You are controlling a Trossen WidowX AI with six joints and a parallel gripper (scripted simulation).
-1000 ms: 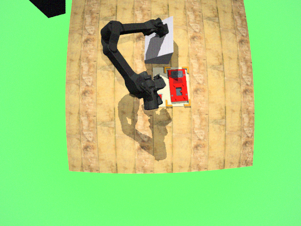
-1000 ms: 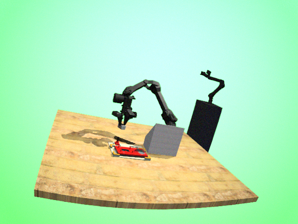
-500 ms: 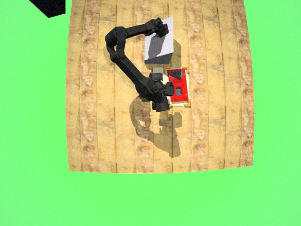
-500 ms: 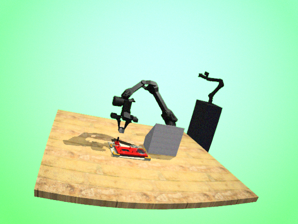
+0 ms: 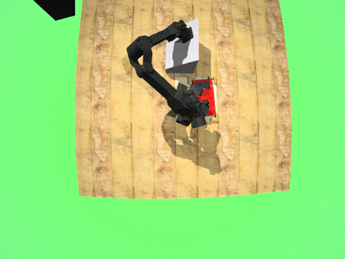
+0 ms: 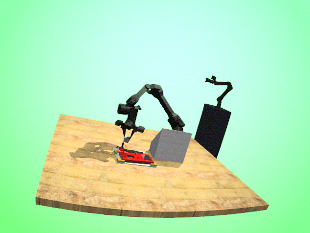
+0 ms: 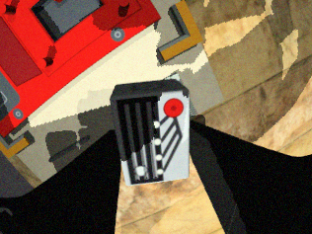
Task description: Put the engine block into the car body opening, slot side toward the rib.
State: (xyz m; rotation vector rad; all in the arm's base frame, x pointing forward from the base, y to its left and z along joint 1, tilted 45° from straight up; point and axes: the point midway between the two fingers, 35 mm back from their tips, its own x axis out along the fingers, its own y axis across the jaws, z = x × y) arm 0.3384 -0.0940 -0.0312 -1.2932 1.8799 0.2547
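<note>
My gripper (image 7: 152, 132) (image 6: 126, 138) is shut on the engine block (image 7: 152, 132) (image 6: 126, 139), a small grey block with black slots and a red dot on its face. It holds the block in the air above the pale plate beside the red car body (image 5: 209, 96) (image 6: 135, 157). The car body lies flat on a pale base plate (image 5: 180, 82) (image 7: 140, 52) with orange corner marks. Its dark rectangular opening (image 7: 66, 9) shows in the wrist view at the upper left, with a small red rib notching one edge. In the overhead view the arm hides part of the car body.
A grey box (image 5: 182, 47) (image 6: 170, 145) stands just behind the plate and carries the arm's base. A black pedestal (image 6: 212, 128) (image 5: 58, 8) with a second arm stands at the back. A small red fixture (image 6: 121, 148) sits at the plate's near corner.
</note>
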